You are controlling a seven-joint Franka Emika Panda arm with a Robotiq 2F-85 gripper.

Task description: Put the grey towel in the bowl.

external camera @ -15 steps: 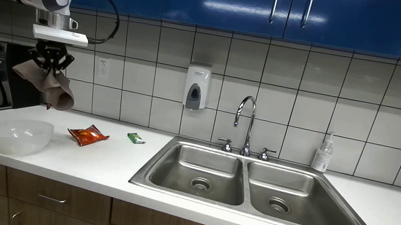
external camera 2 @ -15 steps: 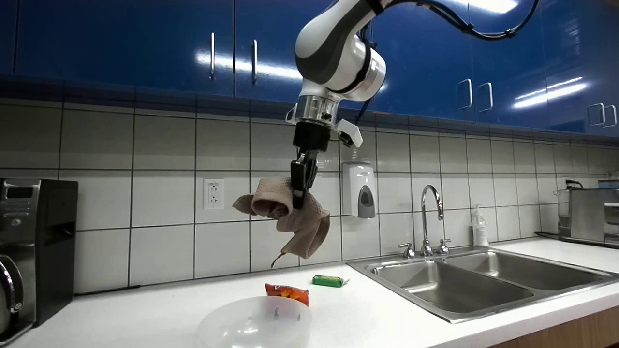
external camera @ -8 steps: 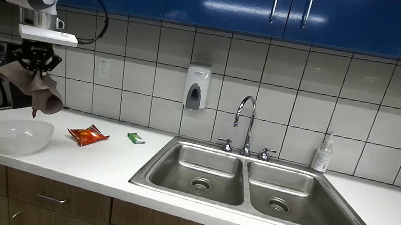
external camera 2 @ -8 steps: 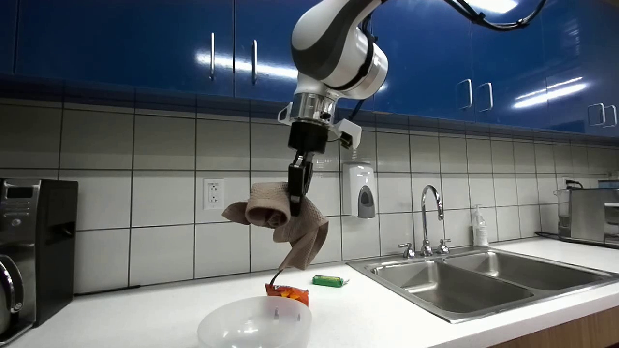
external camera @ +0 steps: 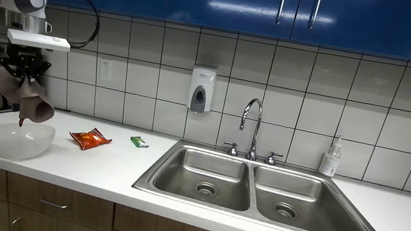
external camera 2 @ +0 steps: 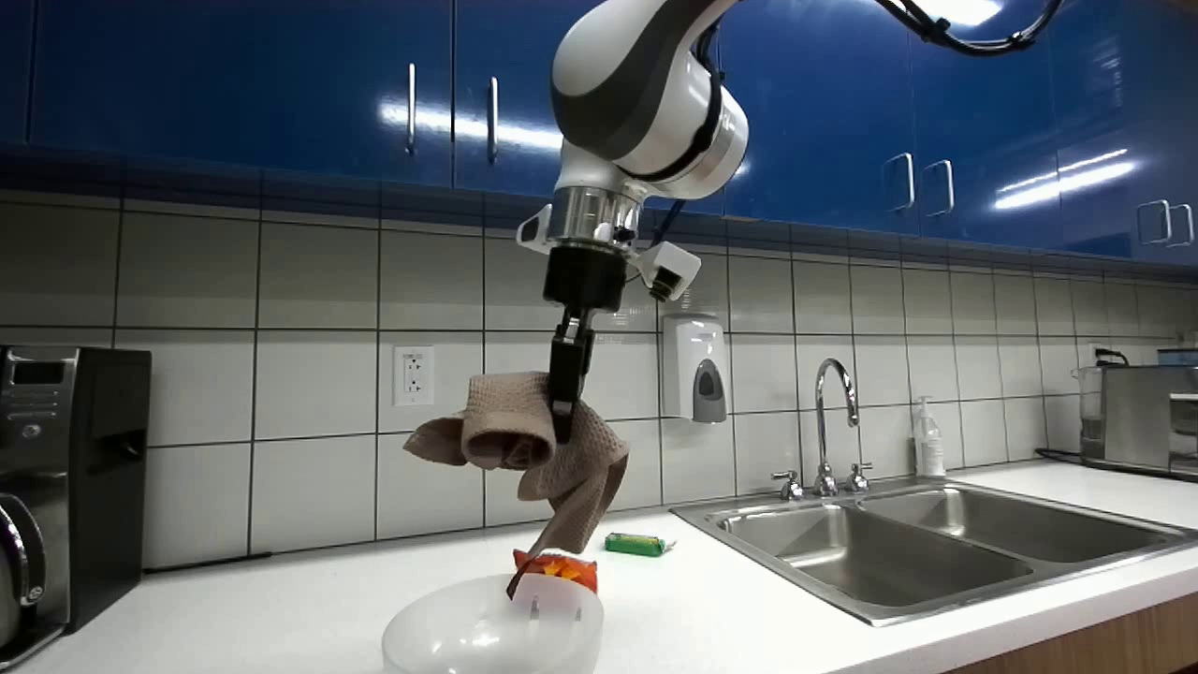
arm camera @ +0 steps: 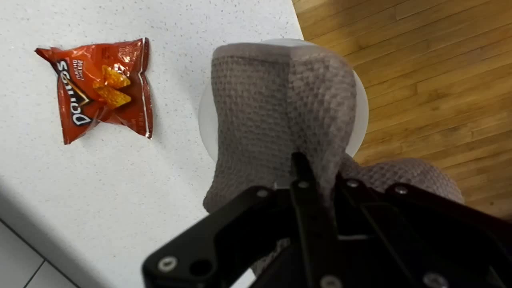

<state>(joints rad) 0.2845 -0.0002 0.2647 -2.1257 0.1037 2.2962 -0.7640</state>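
Note:
My gripper (external camera: pixel 25 78) is shut on the grey-brown towel (external camera: pixel 36 105) and holds it bunched in the air above the counter. In an exterior view the towel (external camera 2: pixel 510 417) hangs in folds on both sides of the gripper (external camera 2: pixel 564 426), its low corner at the bowl's rim. The translucent white bowl (external camera: pixel 15 145) stands on the counter near the front edge; it also shows in an exterior view (external camera 2: pixel 487 632). In the wrist view the towel (arm camera: pixel 256 116) covers most of the bowl (arm camera: pixel 362 116), and the gripper's fingers (arm camera: pixel 320 176) pinch a fold. The bowl's inside is mostly hidden there.
A red chip bag (external camera: pixel 90 139) lies beside the bowl, and a small green packet (external camera: pixel 138 141) lies farther along the counter (external camera: pixel 105 166). A steel double sink (external camera: pixel 205 178) is beyond them. A black coffee maker (external camera 2: pixel 84 487) stands on the bowl's other side.
My gripper has moved toward the bowl and down, carrying the towel. The towel's low corner has come from well above the counter to the bowl's rim. The bowl, bag and packet stay put.

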